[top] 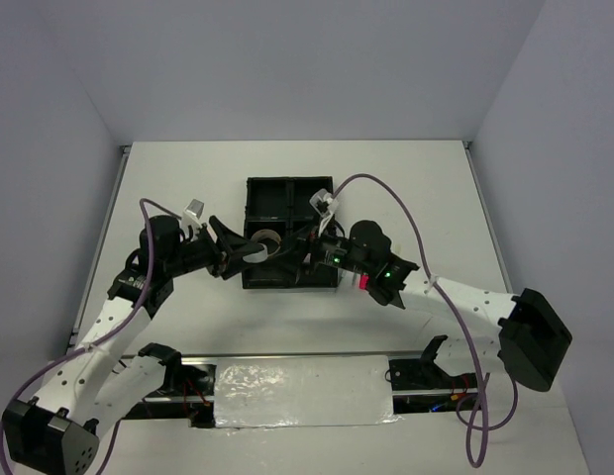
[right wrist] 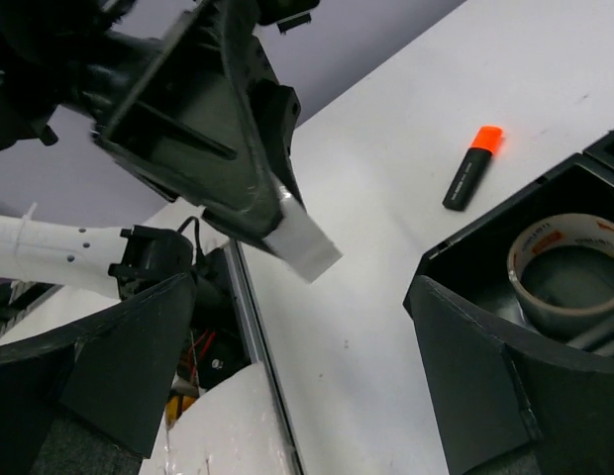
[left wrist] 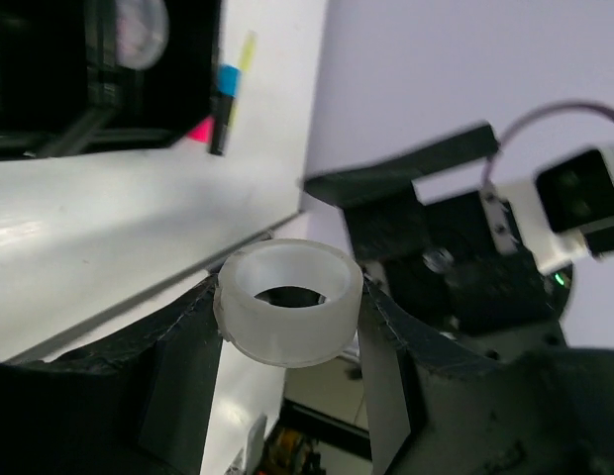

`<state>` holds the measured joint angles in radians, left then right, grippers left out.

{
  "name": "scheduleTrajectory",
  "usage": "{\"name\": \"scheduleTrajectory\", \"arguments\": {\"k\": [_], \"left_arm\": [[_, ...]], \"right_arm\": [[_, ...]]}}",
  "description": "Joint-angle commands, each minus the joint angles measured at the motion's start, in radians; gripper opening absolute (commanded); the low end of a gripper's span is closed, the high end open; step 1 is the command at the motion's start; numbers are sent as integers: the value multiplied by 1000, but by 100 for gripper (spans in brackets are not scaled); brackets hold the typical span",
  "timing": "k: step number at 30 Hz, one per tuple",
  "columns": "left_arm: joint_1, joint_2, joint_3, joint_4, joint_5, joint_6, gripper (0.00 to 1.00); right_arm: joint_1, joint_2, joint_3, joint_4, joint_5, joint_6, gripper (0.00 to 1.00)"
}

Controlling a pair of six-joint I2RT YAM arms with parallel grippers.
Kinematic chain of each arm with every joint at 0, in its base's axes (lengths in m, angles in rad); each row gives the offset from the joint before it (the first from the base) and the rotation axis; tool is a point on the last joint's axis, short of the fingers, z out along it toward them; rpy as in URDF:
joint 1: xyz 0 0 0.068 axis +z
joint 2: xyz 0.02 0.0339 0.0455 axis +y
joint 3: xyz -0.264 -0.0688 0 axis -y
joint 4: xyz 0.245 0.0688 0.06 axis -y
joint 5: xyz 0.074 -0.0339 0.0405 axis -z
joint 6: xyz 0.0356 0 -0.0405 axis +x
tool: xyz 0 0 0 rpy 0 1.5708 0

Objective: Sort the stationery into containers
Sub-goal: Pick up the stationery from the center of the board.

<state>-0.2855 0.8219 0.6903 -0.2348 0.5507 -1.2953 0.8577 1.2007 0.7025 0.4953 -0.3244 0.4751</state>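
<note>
My left gripper (top: 252,247) (left wrist: 287,295) is shut on the grey-white cylinder (left wrist: 287,332), a short translucent ring, and holds it over the near-left compartment of the black tray (top: 250,188). The grey tape ring (right wrist: 566,272) (top: 266,237) lies in that compartment. My right gripper (top: 305,255) (right wrist: 302,327) is open and empty, just right of the left gripper, high over the tray. The orange-capped stick (right wrist: 471,166) lies on the table beside the tray. The round clear tub (left wrist: 139,30) sits in the tray. Pink and blue highlighters (left wrist: 218,109) and a thin yellow pen (left wrist: 246,49) lie beside the tray.
The two grippers are close together, fingers pointing at each other over the tray's near side. The left gripper's body (right wrist: 203,119) fills the upper left of the right wrist view. The table's near edge and base rail (right wrist: 250,327) run below the right gripper.
</note>
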Motion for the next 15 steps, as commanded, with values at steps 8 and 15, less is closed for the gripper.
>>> {"name": "scheduleTrajectory", "arguments": {"k": [8, 15], "left_arm": [[-15, -32, 2, 138, 160, -79, 20], [-18, -47, -3, 104, 135, -70, 22]], "right_arm": [[12, 102, 60, 201, -143, -110, 92], [11, 106, 49, 288, -205, -113, 72]]}}
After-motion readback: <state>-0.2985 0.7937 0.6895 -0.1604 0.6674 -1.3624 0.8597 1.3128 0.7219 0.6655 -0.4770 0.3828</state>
